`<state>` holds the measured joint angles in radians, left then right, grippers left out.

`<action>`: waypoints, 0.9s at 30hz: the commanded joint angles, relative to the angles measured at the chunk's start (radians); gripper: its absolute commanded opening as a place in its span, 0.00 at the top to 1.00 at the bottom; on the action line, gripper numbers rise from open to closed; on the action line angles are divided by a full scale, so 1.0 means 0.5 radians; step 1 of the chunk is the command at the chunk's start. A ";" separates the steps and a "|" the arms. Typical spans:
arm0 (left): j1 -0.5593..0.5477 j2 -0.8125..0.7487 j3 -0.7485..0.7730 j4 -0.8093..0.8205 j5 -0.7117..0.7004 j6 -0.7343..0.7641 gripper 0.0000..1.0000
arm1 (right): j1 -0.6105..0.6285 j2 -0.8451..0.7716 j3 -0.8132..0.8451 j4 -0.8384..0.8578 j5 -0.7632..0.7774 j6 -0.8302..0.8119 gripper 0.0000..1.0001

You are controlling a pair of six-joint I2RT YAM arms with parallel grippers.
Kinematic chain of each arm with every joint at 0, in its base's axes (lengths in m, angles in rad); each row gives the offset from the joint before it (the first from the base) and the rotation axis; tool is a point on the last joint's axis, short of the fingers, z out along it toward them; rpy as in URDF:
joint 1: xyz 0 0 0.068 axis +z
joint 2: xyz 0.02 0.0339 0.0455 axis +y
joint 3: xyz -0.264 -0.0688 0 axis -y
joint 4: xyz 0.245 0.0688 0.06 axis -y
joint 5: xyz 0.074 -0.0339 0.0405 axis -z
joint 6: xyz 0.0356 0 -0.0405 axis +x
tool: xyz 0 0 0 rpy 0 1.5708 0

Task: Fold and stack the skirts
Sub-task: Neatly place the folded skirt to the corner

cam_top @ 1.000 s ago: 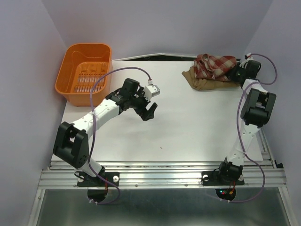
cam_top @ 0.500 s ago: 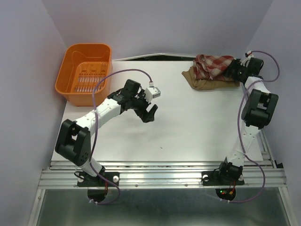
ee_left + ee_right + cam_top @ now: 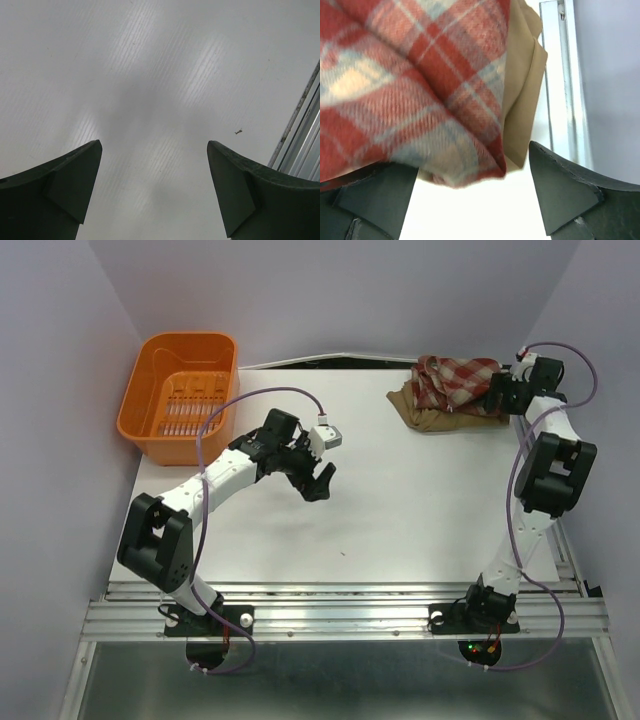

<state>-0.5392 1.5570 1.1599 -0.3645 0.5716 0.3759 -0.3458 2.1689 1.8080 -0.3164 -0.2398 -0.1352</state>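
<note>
A red-and-cream plaid skirt (image 3: 458, 381) lies bunched on top of a tan-brown skirt (image 3: 425, 412) at the table's far right. My right gripper (image 3: 497, 392) stands open just right of the pile, holding nothing. In the right wrist view the plaid skirt (image 3: 405, 80) fills the upper left, the tan skirt (image 3: 522, 95) shows beside it, and the right gripper (image 3: 472, 200) has a plaid corner and some tan cloth showing between its fingertips. My left gripper (image 3: 322, 480) hangs open over the middle of the table. The left wrist view shows the left gripper (image 3: 154, 187) above bare white table.
An orange plastic basket (image 3: 180, 395) stands at the far left corner. A metal rail (image 3: 560, 75) runs along the table's right edge beside the pile. Purple walls close in the left, back and right sides.
My right gripper has opened, let go of the plaid skirt and drawn back to the right. The left arm has barely shifted.
</note>
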 commanded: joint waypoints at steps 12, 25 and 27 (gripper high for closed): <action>0.002 0.000 0.039 -0.066 0.164 0.030 0.01 | 0.427 -0.785 -0.499 -0.033 -0.180 -1.422 0.06; 0.002 0.006 0.040 -0.056 0.176 0.021 0.01 | 0.547 -0.488 -0.330 -0.263 -0.027 -2.095 0.12; -0.001 0.006 0.030 -0.050 0.173 0.021 0.01 | 0.547 -0.451 -0.315 -0.245 -0.018 -2.110 0.16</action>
<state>-0.5392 1.5642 1.1599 -0.3931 0.6327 0.3771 -0.0719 1.9411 1.5894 -0.4366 -0.2722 -1.1103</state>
